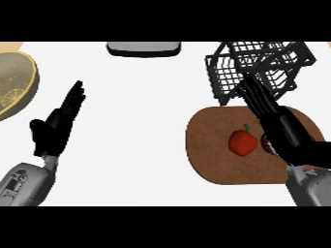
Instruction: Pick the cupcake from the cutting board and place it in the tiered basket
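My right hand (286,128) stretches over the round brown wooden cutting board (218,162), fingers straight and close together, tips at the black wire tiered basket (258,60). The cupcake (267,144) is on the board, mostly hidden under that hand. My left hand (57,123) rests open over the white bench (140,121).

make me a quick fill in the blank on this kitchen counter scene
The red pepper lies on the round brown ____.
The tiered basket is made of black ____.
The open hand resting near the bowl is the robot's ____ one.
The right hand partly hides the ____.
Missing: cutting board; wire; left; cupcake.
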